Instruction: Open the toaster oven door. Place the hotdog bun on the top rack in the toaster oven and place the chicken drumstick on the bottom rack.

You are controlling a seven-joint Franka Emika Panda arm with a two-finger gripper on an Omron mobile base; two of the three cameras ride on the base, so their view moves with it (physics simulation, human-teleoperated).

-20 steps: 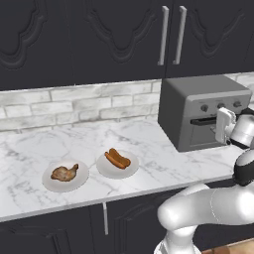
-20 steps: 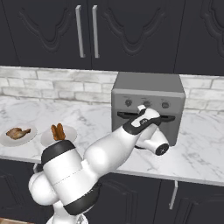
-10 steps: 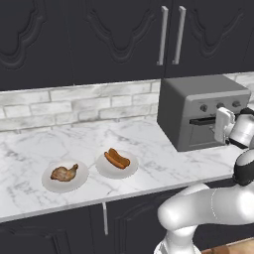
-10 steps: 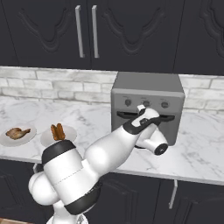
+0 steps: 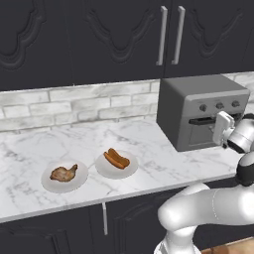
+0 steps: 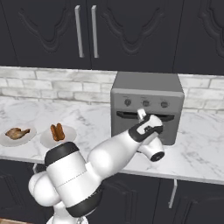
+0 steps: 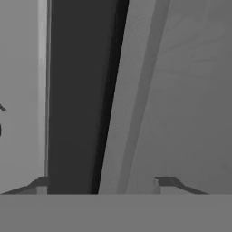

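Note:
The grey toaster oven stands on the counter's right with its door closed, so the top rack and bottom rack are hidden. My gripper is at the dark bar handle. It is open, with the bar between its fingertips. Far left of the oven, the hotdog bun lies on a white plate. The chicken drumstick lies on another plate beside it.
The two white plates sit near the front edge of the marble counter. Dark upper cabinets hang above a grey brick backsplash. Dark lower cabinet doors run below the counter.

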